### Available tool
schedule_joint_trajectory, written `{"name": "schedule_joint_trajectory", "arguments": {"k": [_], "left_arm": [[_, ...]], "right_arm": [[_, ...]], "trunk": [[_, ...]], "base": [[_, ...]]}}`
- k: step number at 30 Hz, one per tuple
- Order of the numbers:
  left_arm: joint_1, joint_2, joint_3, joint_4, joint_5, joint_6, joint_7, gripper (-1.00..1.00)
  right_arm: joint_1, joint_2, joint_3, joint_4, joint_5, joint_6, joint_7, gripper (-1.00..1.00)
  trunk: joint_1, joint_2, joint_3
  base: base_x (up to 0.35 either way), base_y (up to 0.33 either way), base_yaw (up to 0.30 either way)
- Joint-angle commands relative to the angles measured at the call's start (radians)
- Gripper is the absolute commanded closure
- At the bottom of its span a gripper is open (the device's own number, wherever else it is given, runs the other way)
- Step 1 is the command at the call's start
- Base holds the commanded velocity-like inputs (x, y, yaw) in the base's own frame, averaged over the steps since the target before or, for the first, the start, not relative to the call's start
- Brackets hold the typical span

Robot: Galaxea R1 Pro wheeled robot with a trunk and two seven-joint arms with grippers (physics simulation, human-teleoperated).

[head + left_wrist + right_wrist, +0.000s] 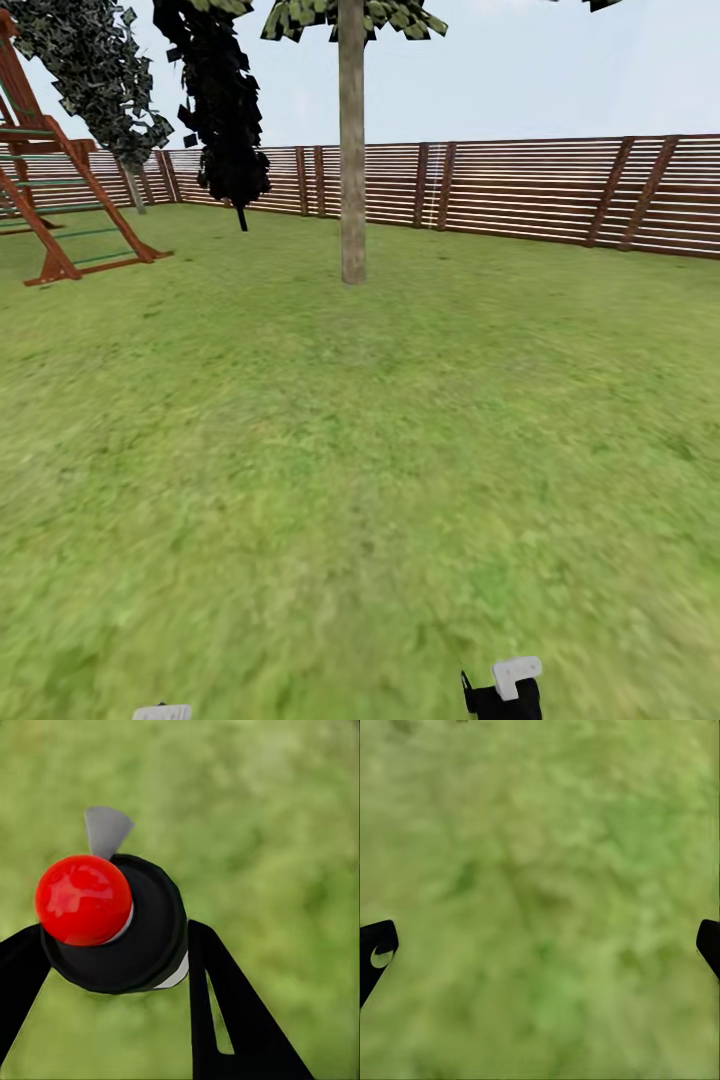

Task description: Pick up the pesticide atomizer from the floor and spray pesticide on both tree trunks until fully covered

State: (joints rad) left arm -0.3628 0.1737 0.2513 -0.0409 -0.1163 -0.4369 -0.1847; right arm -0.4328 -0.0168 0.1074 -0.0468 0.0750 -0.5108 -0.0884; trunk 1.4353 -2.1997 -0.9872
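My left gripper (116, 936) is shut on the pesticide atomizer (112, 922), a small black bottle with a red ball on top and a grey nozzle tab, held over blurred grass. One tree stands ahead at mid-distance in the head view. Its trunk (352, 150) is a bare grey-brown column that looks plain from here, with leaves only at the top edge. My right gripper (544, 945) is open, its fingertips far apart over grass with nothing between them. A black and white part of the right arm (505, 690) peeks in at the bottom of the head view.
Green lawn (360, 480) stretches from me to the tree. A brown slat fence (540, 190) runs along the back. The wooden playhouse (50, 200) stands at the far left. Two dark narrow trees (225, 110) rise near the back left.
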Motion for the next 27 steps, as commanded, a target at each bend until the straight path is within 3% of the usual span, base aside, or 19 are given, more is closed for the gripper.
{"name": "schedule_joint_trajectory", "arguments": {"k": [1,27], "left_arm": [[0.0,0.0,0.009,0.001,-0.01,-0.003,-0.002,1.0],[0.0,0.0,0.009,0.0,-0.011,-0.003,-0.002,1.0]], "right_arm": [[-0.001,0.0,0.006,0.001,0.008,-0.001,-0.01,-1.0],[0.0,0.0,0.006,0.0,0.008,-0.001,-0.01,-1.0]], "trunk": [[0.0,0.0,-0.001],[0.0,0.0,-0.001]], "base": [[0.34,0.0,0.0],[0.34,0.0,0.0]]}}
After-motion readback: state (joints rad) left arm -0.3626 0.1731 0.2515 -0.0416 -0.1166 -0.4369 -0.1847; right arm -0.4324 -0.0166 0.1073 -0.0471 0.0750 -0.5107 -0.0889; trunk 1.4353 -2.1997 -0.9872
